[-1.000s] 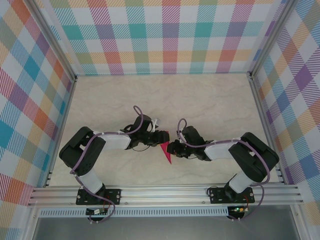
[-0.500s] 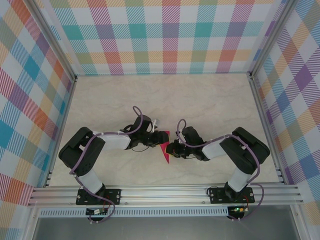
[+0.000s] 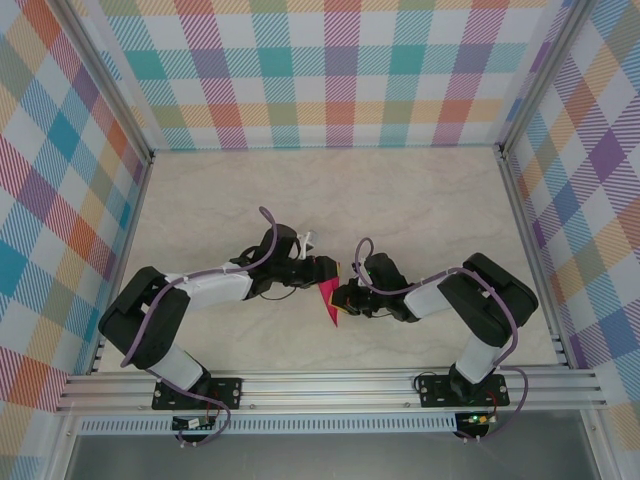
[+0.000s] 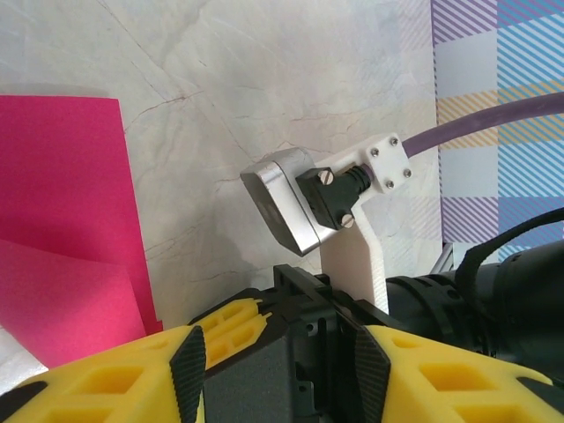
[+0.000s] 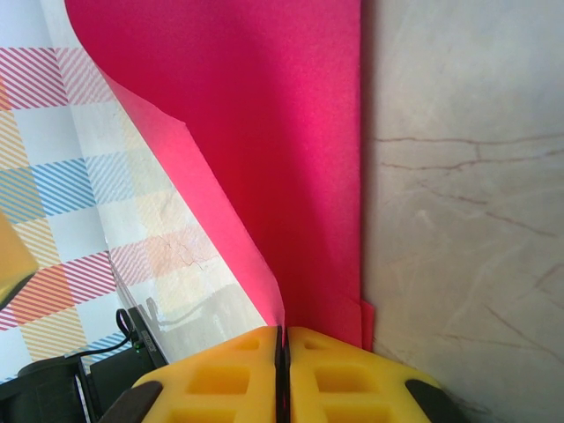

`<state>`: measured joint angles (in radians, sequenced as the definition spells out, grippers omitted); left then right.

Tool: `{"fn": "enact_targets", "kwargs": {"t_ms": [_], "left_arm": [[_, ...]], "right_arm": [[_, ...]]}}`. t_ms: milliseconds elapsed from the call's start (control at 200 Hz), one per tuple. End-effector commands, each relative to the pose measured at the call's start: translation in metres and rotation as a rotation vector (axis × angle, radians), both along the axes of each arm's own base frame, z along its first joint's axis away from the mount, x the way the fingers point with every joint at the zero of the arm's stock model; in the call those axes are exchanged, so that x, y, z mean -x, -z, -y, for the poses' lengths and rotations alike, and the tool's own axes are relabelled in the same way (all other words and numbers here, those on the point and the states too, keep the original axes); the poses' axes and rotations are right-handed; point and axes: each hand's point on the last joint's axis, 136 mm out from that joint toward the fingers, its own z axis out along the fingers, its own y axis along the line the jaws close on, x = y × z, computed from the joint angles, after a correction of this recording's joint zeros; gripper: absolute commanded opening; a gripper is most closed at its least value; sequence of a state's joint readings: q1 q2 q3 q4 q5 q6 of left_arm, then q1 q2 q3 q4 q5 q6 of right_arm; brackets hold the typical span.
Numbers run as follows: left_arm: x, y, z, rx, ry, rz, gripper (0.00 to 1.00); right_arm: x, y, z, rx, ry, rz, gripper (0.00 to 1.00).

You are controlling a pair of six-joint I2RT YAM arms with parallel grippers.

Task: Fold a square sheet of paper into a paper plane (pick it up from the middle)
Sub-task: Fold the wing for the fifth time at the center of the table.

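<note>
Pinching the magenta sheet of paper [image 5: 264,132] at its lower edge, the right tool [image 5: 280,339] has its yellow pads pressed flat together with the paper running up between them, one layer curling away to the left. Seen from above, the sheet stands as a narrow pink wedge between the two tools, low over the desk [image 3: 420,200] near its front middle.

The left tool [image 4: 280,344] is spread apart with nothing between its pads; the paper lies just to its left in the wrist view, a folded flap over the lower layer.

The step in hand looks like forming or setting a fold. To do it well, the right tool should probably keep its grip firm and still so the layers do not slip. The left tool should meet the loose flap squarely and bring the edges into line before any crease is pressed.

Compared with a second ago, the left arm [image 3: 190,295] has swung its elbow outward and nearer the front rail, carrying its tool slightly farther in over the paper.
</note>
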<state>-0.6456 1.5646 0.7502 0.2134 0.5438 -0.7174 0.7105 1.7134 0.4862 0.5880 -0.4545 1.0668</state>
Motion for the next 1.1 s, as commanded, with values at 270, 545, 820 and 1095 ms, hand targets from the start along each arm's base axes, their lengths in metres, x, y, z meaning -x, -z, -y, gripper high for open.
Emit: {"fn": "enact_targets", "kwargs": {"t_ms": [270, 545, 820, 1095], "left_arm": [[0.004, 0.03, 0.003, -0.013, 0.048, -0.046, 0.37], [0.004, 0.021, -0.004, -0.02, 0.024, 0.002, 0.42], [0.0, 0.019, -0.02, -0.065, -0.045, 0.044, 0.36], [0.003, 0.026, -0.008, -0.031, 0.017, 0.012, 0.27]], "right_arm": [[0.012, 0.028, 0.017, 0.098, 0.049, -0.093, 0.1], [0.013, 0.032, 0.021, 0.102, 0.079, -0.104, 0.08], [0.012, 0.026, 0.018, 0.057, 0.098, -0.115, 0.07], [0.014, 0.031, 0.02, 0.06, 0.118, -0.142, 0.07]]}}
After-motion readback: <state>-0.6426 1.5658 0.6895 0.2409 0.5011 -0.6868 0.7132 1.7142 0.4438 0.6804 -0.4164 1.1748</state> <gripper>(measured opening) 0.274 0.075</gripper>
